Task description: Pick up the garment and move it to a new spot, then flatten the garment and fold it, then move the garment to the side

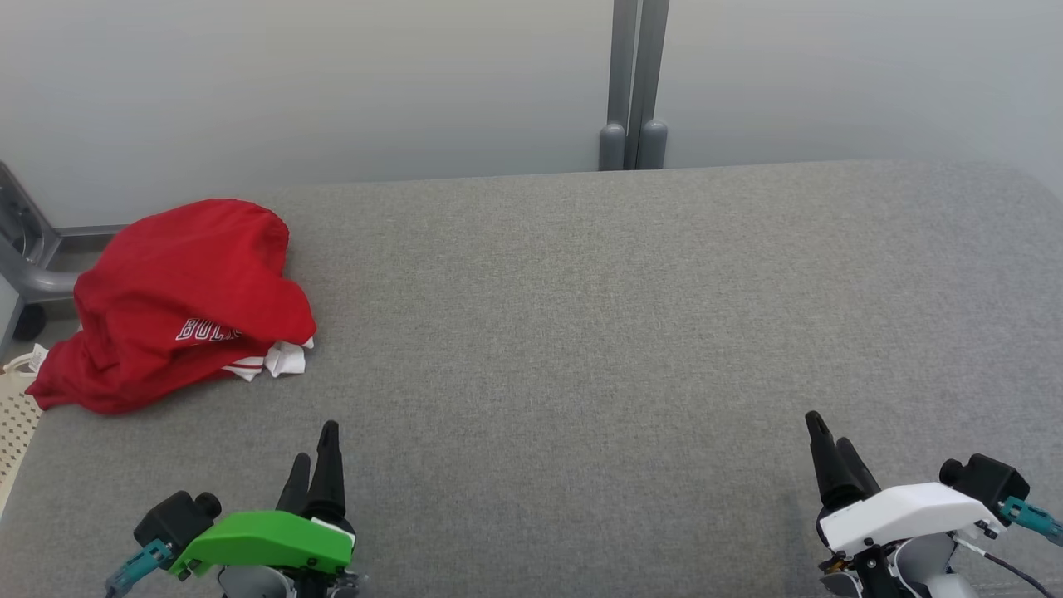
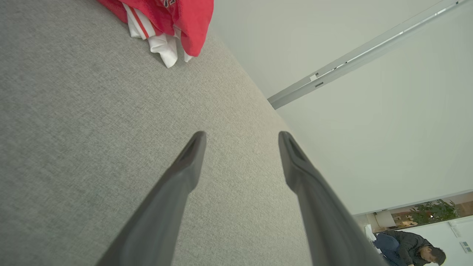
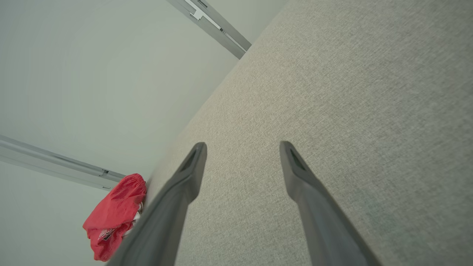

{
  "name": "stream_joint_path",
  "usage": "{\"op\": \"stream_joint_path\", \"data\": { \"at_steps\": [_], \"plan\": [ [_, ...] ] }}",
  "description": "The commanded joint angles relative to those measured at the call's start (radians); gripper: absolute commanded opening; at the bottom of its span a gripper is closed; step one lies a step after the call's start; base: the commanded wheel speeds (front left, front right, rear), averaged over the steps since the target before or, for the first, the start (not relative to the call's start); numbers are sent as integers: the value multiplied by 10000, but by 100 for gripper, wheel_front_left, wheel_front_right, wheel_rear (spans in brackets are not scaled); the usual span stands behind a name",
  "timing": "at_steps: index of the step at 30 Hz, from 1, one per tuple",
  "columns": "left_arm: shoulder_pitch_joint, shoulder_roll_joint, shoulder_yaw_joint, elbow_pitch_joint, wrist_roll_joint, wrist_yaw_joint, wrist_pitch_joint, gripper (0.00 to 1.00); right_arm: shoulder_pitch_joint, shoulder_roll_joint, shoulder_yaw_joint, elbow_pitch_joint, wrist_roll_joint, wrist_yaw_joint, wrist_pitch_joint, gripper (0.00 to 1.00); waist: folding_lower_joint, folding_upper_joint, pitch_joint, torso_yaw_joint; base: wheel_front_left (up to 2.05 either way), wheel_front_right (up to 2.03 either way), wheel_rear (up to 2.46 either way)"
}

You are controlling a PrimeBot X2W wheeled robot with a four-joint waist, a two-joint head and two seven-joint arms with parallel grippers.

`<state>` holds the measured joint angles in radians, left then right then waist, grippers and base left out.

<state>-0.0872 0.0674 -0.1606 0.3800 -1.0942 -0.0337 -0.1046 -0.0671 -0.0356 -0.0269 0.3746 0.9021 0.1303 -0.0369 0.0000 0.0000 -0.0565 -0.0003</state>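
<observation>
Shorts lay limp beyond our spread left gripper, right gripper spread too; we judged the crest pinchable.

A fold hides part of the white lettering on the garment, cropped in the left wrist view.

left hand fingers apart, empty | red garment bunched ahead on grey table

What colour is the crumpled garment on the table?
Red with white trim and lettering; the garment shows best in the head view.
</observation>
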Motion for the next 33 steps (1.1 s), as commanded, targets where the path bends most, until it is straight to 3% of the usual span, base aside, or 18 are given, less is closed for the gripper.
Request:
{"op": "stream_joint_path", "data": {
  "at_steps": [1, 18, 33],
  "plan": [
    [-213, 149, -136, -56, 535, 124, -124, 100, -192, -66, 47, -168, -566, 3, -57, 100, 0, 0, -16, 3, 0, 0, 0],
    [-481, 613, -999, 281, 2836, 1062, -432, 100, -122, -96, 236, -570, -3141, 4, 39, 100, 0, 0, -157, 0, 0, 0, 0],
    [-476, 1053, -1203, 193, 3924, 1443, -746, 100, -26, -119, 328, -661, -4853, 5, 100, 100, 0, 0, -318, 26, 0, 0, 0]
  ]
}}
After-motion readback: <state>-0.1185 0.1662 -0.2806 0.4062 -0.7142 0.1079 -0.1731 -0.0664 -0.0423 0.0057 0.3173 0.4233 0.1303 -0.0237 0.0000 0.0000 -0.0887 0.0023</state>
